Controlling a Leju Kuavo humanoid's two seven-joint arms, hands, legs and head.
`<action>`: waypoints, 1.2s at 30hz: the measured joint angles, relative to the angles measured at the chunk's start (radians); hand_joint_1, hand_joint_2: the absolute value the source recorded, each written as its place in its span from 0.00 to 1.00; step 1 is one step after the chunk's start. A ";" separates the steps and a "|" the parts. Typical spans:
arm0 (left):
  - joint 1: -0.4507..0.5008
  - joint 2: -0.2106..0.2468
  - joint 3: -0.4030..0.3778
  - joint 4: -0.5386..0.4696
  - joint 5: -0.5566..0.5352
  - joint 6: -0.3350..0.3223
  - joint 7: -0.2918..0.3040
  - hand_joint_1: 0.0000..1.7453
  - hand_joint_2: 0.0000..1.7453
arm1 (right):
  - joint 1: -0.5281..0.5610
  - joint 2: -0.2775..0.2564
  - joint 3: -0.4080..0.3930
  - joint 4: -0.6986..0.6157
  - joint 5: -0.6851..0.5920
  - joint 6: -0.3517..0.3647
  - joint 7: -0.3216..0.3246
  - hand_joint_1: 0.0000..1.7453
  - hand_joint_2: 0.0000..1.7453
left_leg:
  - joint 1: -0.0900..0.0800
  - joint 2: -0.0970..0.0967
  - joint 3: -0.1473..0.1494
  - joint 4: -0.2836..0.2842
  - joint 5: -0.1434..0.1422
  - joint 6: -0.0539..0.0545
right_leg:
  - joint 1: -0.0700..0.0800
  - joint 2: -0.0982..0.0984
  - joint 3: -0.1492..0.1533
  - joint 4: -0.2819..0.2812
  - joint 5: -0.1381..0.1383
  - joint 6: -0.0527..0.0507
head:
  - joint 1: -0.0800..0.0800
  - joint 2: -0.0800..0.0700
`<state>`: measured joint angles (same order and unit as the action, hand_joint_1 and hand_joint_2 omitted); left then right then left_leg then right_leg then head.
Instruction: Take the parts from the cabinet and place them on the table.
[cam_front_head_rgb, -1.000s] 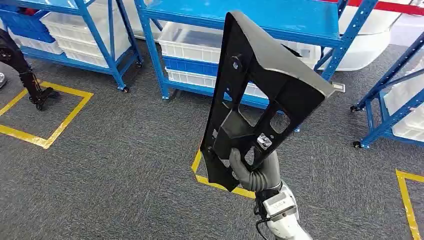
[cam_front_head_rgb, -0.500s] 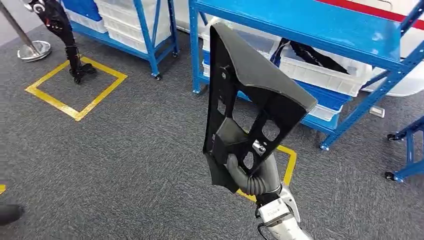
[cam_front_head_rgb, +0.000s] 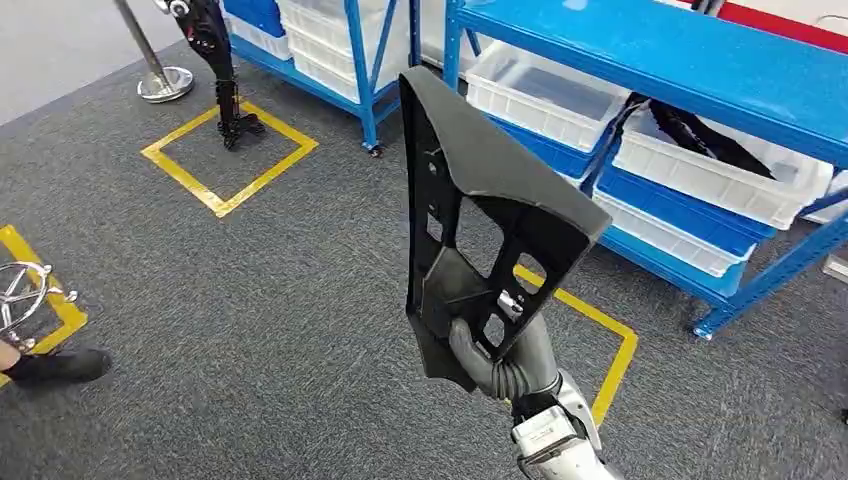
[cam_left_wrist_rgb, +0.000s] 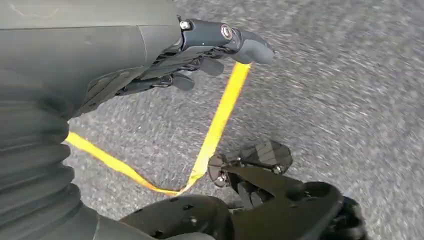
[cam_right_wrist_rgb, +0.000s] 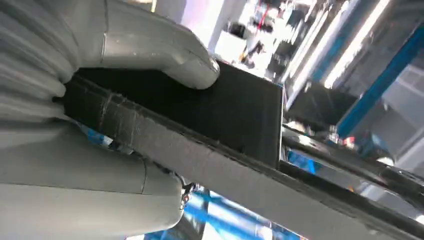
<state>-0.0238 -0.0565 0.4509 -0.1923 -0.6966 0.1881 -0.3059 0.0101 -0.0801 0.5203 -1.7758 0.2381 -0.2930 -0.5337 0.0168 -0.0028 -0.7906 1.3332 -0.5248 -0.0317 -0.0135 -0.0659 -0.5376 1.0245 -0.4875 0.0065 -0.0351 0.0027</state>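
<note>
- The right hand (cam_front_head_rgb: 497, 352) grips the lower end of a large black panel (cam_front_head_rgb: 480, 215), fingers wrapped through one of its cut-outs; the right wrist view shows the grey thumb (cam_right_wrist_rgb: 165, 55) pressed flat on the panel's black face (cam_right_wrist_rgb: 235, 112).
- The panel stands upright in front of the robot, its narrow end in the hand and its broad, grey-topped end up towards 12 o'clock, well above the carpet (cam_front_head_rgb: 250, 300).
- The grip on the panel looks the same as half a second ago; the panel sits at almost the same place in the head view.
- The left hand (cam_left_wrist_rgb: 200, 55) hangs over the carpet with nothing in it, its dark fingers only loosely bent and apart, above a strip of yellow tape (cam_left_wrist_rgb: 220, 120).
- The whole background has shifted since the earlier pictures, so the camera has turned: the blue rack (cam_front_head_rgb: 700, 70) with its white bins (cam_front_head_rgb: 720, 175) now lies at 1 to 2 o'clock of the panel, and a black part (cam_front_head_rgb: 710, 135) shows in one bin.
- The yellow taped square (cam_front_head_rgb: 230, 155) now lies at 10 o'clock, with a black stand (cam_front_head_rgb: 225, 75) on it and a metal post with a round base (cam_front_head_rgb: 160, 75) beside it.
- At 8 o'clock, at the picture's edge, a person's dark shoe (cam_front_head_rgb: 55, 365) and a shiny wire object (cam_front_head_rgb: 22, 290) have come into view.
</note>
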 joint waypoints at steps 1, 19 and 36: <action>0.001 0.001 0.000 0.000 -0.003 0.000 0.000 0.00 1.00 | 0.006 0.000 0.002 0.000 0.001 -0.001 -0.003 1.00 1.00 | 0.002 0.005 0.039 -0.064 0.033 0.000 | 0.000 -0.014 0.001 0.000 -0.001 0.000 | -0.001 0.000; -0.006 0.010 0.000 0.000 -0.024 -0.010 -0.002 0.00 1.00 | 0.024 -0.018 0.008 -0.028 0.016 0.000 -0.015 1.00 1.00 | -0.004 -0.125 0.129 -0.283 0.124 0.050 | -0.015 0.155 -0.011 0.029 -0.026 0.061 | 0.011 0.000; -0.014 0.001 0.000 0.000 -0.038 -0.020 -0.003 0.00 1.00 | -0.053 -0.008 0.021 -0.036 0.010 0.045 0.009 1.00 1.00 | -0.012 0.063 0.148 -0.266 0.087 0.022 | 0.014 -0.060 0.005 0.004 -0.019 0.022 | 0.004 0.000</action>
<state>-0.0382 -0.0557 0.4505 -0.1923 -0.7343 0.1679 -0.3086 -0.0428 -0.0877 0.5417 -1.8116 0.2479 -0.2483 -0.5245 0.0048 0.0598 -0.6424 1.0672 -0.4380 -0.0101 0.0004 -0.1256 -0.5323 1.0281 -0.5063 0.0280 -0.0313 0.0027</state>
